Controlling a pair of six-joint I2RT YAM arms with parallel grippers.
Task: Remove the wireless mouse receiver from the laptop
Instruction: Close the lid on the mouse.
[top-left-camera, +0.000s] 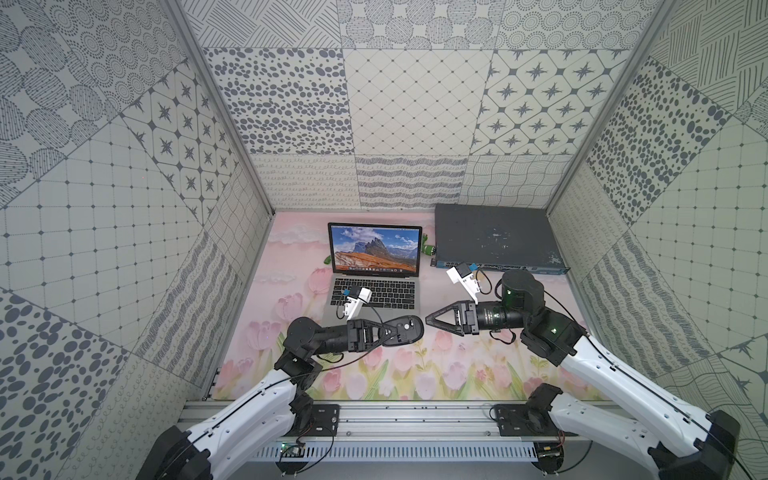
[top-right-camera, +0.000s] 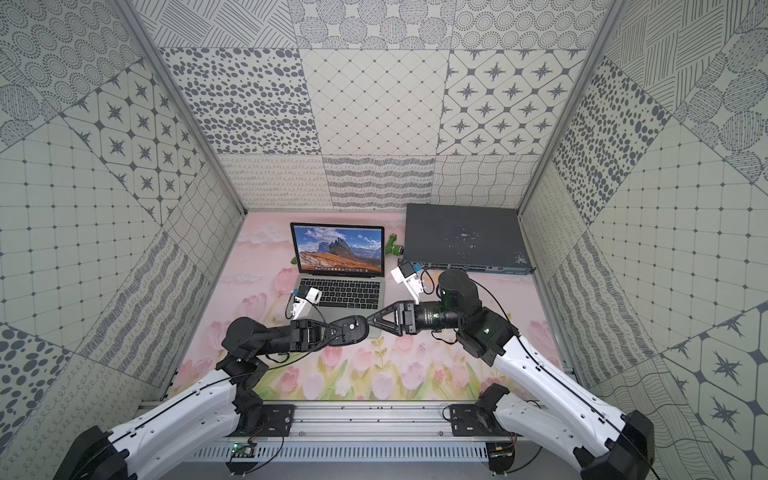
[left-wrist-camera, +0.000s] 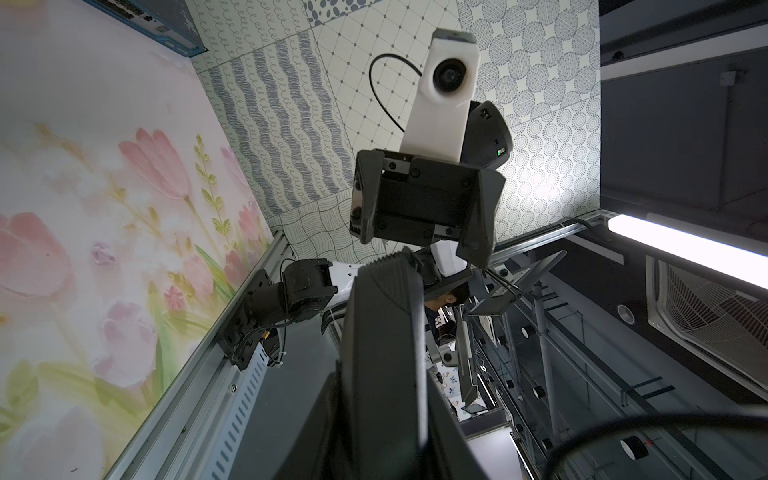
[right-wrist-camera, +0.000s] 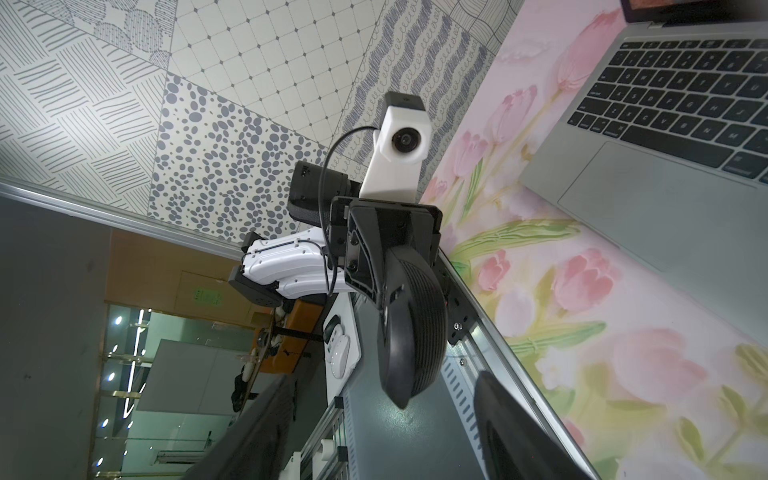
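Observation:
The laptop stands open at the back of the mat, with its keyboard also in the right wrist view. The wireless mouse receiver shows in no view. My left gripper is shut on a black mouse, held above the mat in front of the laptop. My right gripper points at the mouse's free end. Its fingers stand wide apart and grip nothing.
A flat dark grey network switch lies at the back right. A small green object sits between it and the laptop. Patterned walls close three sides. A metal rail runs along the front.

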